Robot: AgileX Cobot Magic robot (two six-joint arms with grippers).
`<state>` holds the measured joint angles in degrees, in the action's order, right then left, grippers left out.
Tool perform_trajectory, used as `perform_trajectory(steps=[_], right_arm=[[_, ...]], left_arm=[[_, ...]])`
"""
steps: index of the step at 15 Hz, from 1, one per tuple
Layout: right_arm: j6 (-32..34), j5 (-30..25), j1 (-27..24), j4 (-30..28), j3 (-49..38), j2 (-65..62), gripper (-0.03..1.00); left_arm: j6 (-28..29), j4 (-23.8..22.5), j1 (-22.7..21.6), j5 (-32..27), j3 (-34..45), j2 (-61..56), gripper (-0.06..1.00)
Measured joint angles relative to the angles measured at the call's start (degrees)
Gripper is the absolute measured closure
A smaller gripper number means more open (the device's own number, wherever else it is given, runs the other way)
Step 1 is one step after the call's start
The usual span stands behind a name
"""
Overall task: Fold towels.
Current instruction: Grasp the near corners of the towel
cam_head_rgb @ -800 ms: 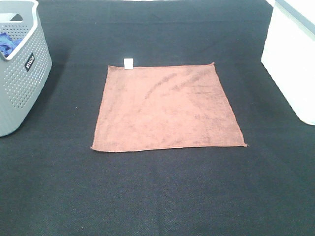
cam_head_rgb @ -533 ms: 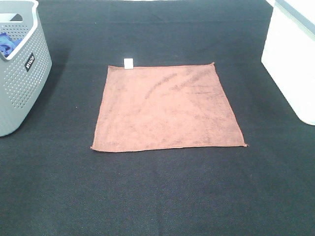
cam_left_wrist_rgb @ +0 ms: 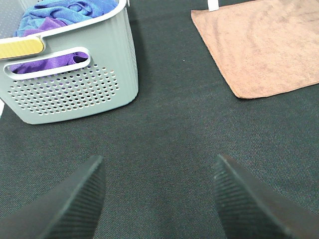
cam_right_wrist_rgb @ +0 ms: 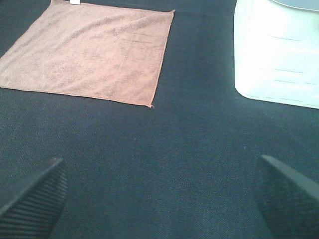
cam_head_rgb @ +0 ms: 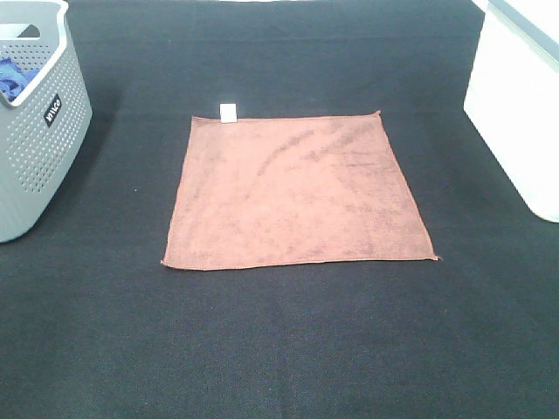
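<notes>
A rust-brown square towel (cam_head_rgb: 297, 192) lies flat and unfolded on the black table, with a small white tag (cam_head_rgb: 228, 112) at its far left corner. It also shows in the left wrist view (cam_left_wrist_rgb: 264, 45) and in the right wrist view (cam_right_wrist_rgb: 89, 50). My left gripper (cam_left_wrist_rgb: 159, 199) is open and empty above bare table, near the grey basket and left of the towel. My right gripper (cam_right_wrist_rgb: 159, 199) is open and empty above bare table, to the near right of the towel. Neither gripper shows in the exterior high view.
A grey perforated basket (cam_head_rgb: 35, 122) with blue and purple cloths (cam_left_wrist_rgb: 65, 15) stands at the far left. A white bin (cam_head_rgb: 520, 105) stands at the far right and shows in the right wrist view (cam_right_wrist_rgb: 279, 55). The black table (cam_head_rgb: 279, 349) stretches before the towel.
</notes>
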<state>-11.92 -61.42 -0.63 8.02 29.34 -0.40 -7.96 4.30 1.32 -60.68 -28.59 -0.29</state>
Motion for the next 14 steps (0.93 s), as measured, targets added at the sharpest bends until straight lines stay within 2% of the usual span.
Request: perform_trajectory(steps=[14], right_arm=[[0.0,0.0,0.0,0.0,0.0,0.0,0.02]], left_arm=[[0.0,0.0,0.0,0.0,0.0,0.0,0.34]])
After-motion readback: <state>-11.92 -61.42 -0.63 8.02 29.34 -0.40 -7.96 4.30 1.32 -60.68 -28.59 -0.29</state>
